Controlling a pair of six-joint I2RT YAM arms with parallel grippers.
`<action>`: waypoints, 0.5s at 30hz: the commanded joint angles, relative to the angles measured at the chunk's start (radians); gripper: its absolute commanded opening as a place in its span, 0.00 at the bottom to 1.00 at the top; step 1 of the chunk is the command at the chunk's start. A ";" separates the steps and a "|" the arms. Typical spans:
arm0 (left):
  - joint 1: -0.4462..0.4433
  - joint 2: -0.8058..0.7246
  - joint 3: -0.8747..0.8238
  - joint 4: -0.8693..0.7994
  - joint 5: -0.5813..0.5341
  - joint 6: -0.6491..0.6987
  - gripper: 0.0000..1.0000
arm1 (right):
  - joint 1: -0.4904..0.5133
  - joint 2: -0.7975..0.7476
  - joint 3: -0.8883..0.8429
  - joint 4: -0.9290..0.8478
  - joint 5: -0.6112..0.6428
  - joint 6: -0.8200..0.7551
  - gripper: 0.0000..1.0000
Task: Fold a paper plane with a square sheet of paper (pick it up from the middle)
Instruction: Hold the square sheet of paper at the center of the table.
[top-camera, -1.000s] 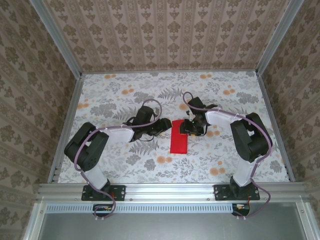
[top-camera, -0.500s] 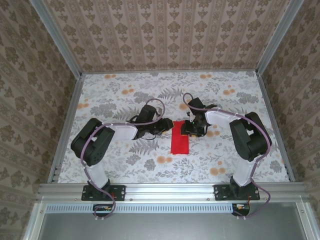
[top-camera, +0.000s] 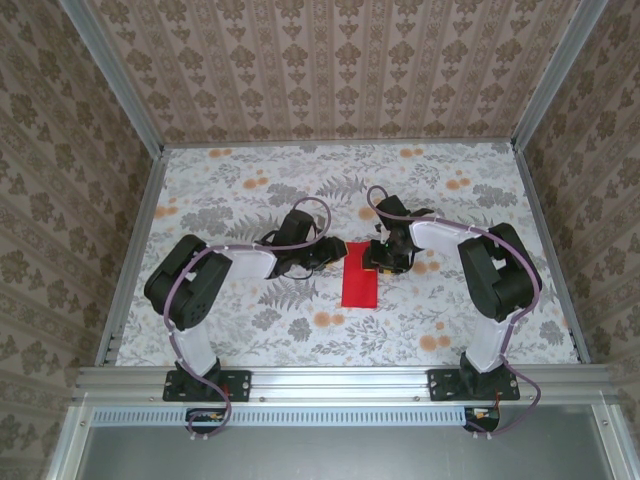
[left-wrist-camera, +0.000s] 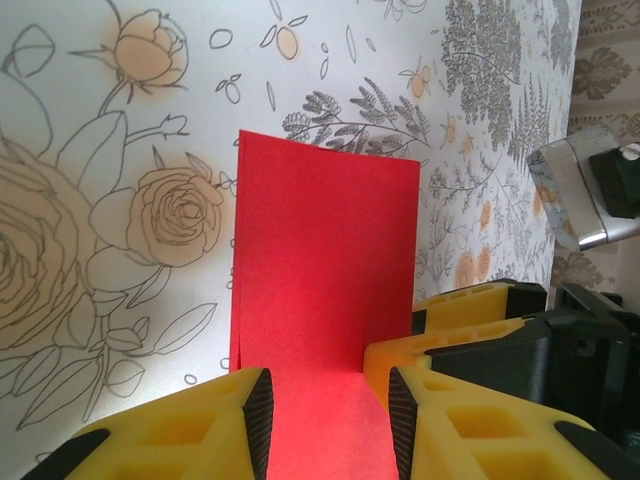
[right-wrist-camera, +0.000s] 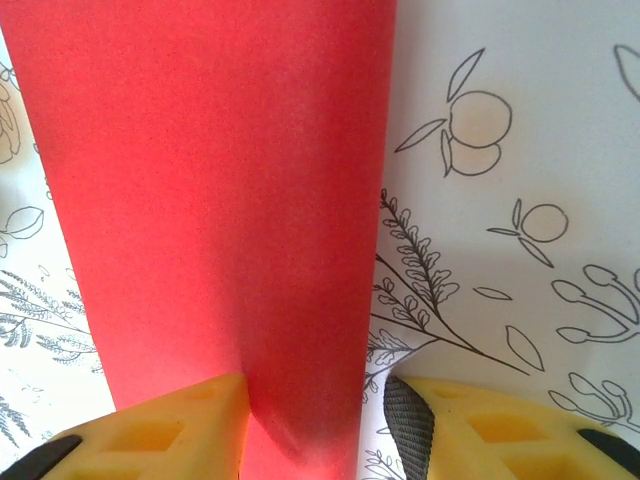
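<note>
Two grippers are shown at the far end of a folded red strip, one on each side. At the left gripper (left-wrist-camera: 328, 398) the yellow fingers (left-wrist-camera: 190, 432) are held apart, and red paper is seen lying flat in the gap between them; nothing is pinched. The right gripper (right-wrist-camera: 315, 402) is likewise parted: one finger is set over the strip, the other over bare table beside its long edge. Whether any finger presses on the paper cannot be judged.

The strip is the square sheet of paper (top-camera: 358, 284), folded into a narrow rectangle and laid flat near the middle of the flowered table (top-camera: 230, 190). Its long axis is directed from the near edge, where the arm bases are bolted, toward the far wall, and is nearly straight in the overhead view. Both short ends are cut square, so neither forms a point. The near end lies free on the table, away from both grippers.
</note>
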 joint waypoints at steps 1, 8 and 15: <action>-0.008 0.021 0.029 -0.002 0.003 -0.012 0.37 | -0.008 0.093 -0.035 -0.056 0.117 0.017 0.47; -0.011 0.028 0.034 -0.008 0.003 -0.012 0.36 | -0.006 0.120 -0.037 -0.057 0.136 0.019 0.48; -0.010 0.041 0.040 -0.007 0.013 -0.013 0.34 | -0.007 0.138 -0.043 -0.059 0.163 0.023 0.48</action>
